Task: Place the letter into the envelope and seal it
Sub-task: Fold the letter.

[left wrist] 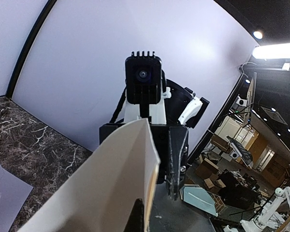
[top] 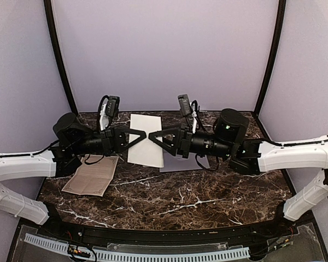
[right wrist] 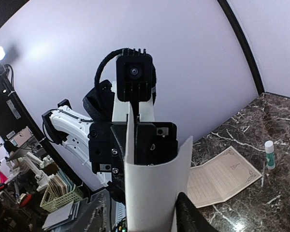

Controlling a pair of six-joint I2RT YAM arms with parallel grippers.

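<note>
Dark marble counter. Above it, raised white sheet, clamped in the closed left tool. Flat beneath the right arm, pale lavender envelope. At the sheet, right tool; apart or together, cannot tell.

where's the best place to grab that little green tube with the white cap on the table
Take the tube by its green body, just under the white cap, coming straight down with a finger on each side. It stands upright and narrow on the table, with nothing leaning on it, so a sideways approach would probably knock it over.
</note>
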